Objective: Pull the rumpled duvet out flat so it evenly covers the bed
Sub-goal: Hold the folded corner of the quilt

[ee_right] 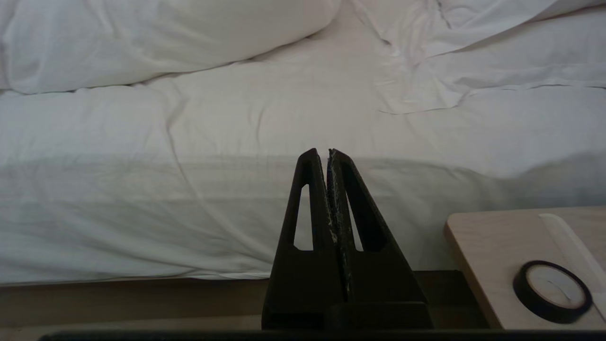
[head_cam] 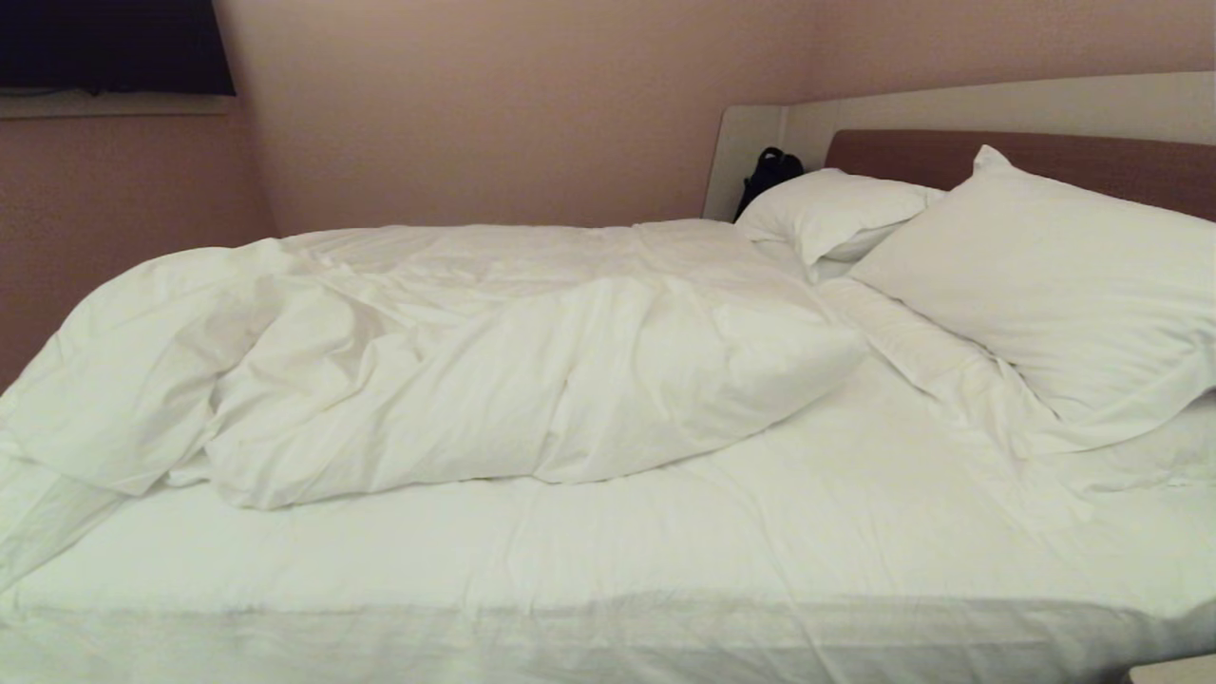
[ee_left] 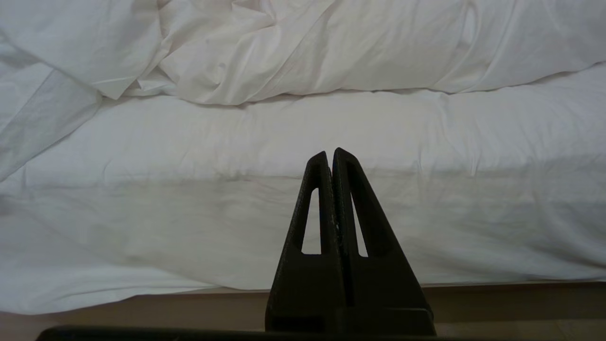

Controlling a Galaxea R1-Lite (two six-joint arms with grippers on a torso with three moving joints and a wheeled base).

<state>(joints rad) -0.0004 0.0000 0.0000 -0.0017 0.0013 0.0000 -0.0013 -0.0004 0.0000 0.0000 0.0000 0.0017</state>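
Note:
The puffy white duvet (head_cam: 456,361) lies bunched in a rumpled roll across the far left half of the bed (head_cam: 665,551), leaving the near strip of white sheet bare. It shows again in the left wrist view (ee_left: 284,52) and the right wrist view (ee_right: 142,42). Neither arm appears in the head view. My left gripper (ee_left: 330,154) is shut and empty, held low in front of the bed's near side. My right gripper (ee_right: 323,154) is likewise shut on nothing, facing the same side of the mattress further toward the pillows.
Two white pillows (head_cam: 1045,275) lean at the brown headboard (head_cam: 1092,161) on the right. A dark bag (head_cam: 769,176) sits behind the far pillow. A pale wooden bedside table (ee_right: 497,255) with a round black-rimmed object (ee_right: 552,291) stands close to my right gripper.

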